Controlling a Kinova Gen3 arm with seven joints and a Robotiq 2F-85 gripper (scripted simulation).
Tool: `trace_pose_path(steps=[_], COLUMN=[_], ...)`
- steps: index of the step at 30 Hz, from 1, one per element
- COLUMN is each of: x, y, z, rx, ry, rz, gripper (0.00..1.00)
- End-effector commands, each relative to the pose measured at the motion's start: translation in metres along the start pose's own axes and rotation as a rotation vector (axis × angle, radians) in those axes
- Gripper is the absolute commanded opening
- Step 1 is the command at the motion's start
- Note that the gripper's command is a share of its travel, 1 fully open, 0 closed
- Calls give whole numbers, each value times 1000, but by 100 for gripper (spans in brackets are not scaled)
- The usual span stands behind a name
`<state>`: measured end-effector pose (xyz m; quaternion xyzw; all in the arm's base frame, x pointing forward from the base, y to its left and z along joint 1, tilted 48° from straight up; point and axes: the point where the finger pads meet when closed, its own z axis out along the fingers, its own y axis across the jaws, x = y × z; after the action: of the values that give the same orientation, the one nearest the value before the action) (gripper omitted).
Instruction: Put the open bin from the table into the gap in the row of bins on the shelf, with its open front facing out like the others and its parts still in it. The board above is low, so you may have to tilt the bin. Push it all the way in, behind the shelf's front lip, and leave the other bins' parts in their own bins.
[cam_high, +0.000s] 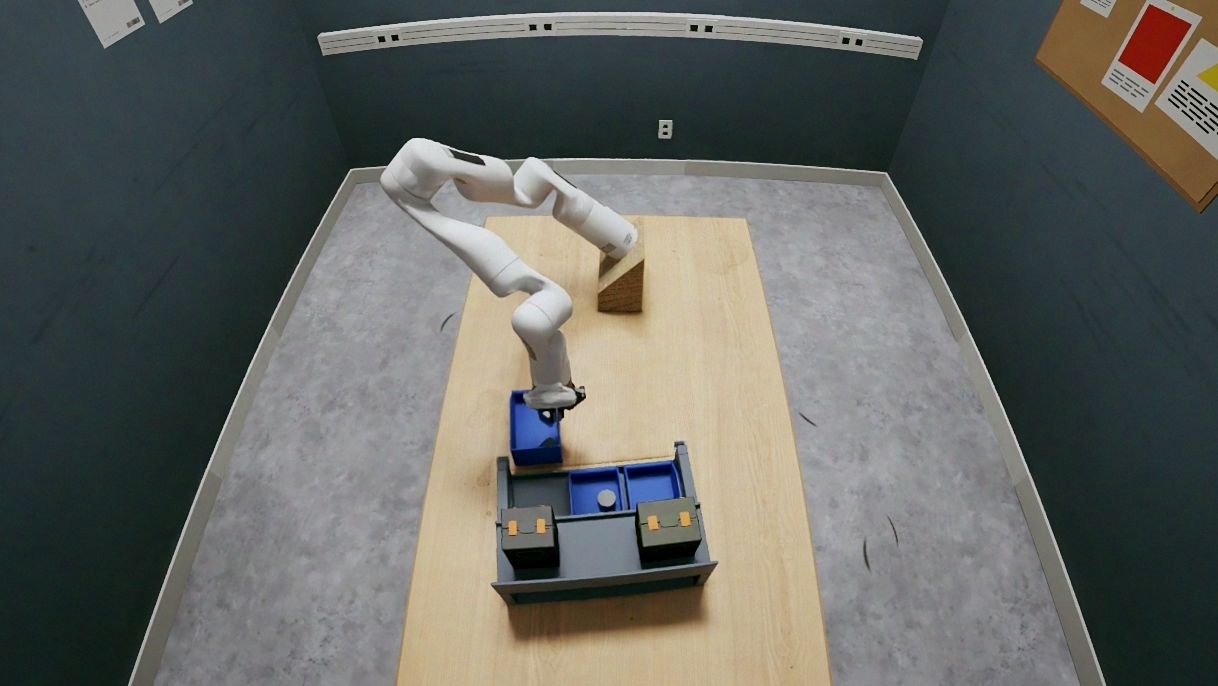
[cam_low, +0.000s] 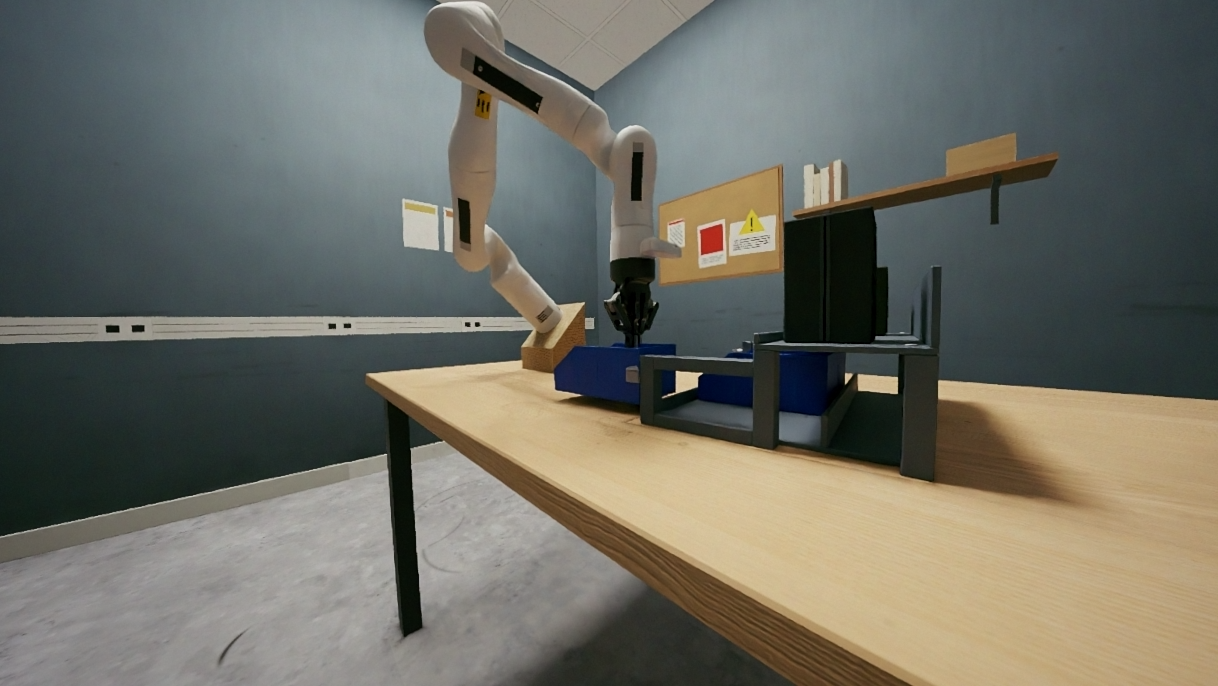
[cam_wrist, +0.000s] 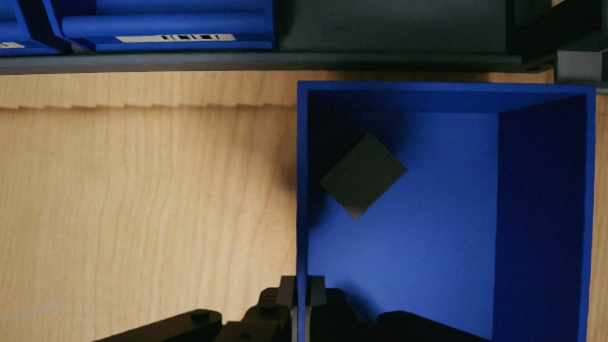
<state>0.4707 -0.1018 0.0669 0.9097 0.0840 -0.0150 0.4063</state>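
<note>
The open blue bin (cam_high: 533, 442) (cam_low: 600, 371) (cam_wrist: 425, 210) sits on the table just in front of the grey shelf (cam_high: 596, 545) (cam_low: 765, 400) (cam_wrist: 250, 62), close to its front lip. It holds a dark square block (cam_wrist: 363, 175). My gripper (cam_high: 558, 415) (cam_low: 631, 339) (cam_wrist: 303, 300) points straight down and is shut on the bin's thin side wall. The gap (cam_high: 536, 491) (cam_wrist: 390, 25) is at the left end of the row, beside two blue bins (cam_high: 594, 485) (cam_high: 652, 481). One of them holds a grey cylinder (cam_high: 606, 497).
Two dark boxes (cam_high: 528, 532) (cam_high: 669, 524) stand on the shelf's low upper board, which shows in the side view (cam_low: 839, 346). The arm's base sits on a wooden wedge (cam_high: 622, 285) (cam_low: 558, 340) at the far end of the table.
</note>
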Motion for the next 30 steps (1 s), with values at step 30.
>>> trace_pose_path(steps=[30], x=[-10], y=[-1], z=[17], rx=[1], ry=[5], rz=[0], gripper=[10])
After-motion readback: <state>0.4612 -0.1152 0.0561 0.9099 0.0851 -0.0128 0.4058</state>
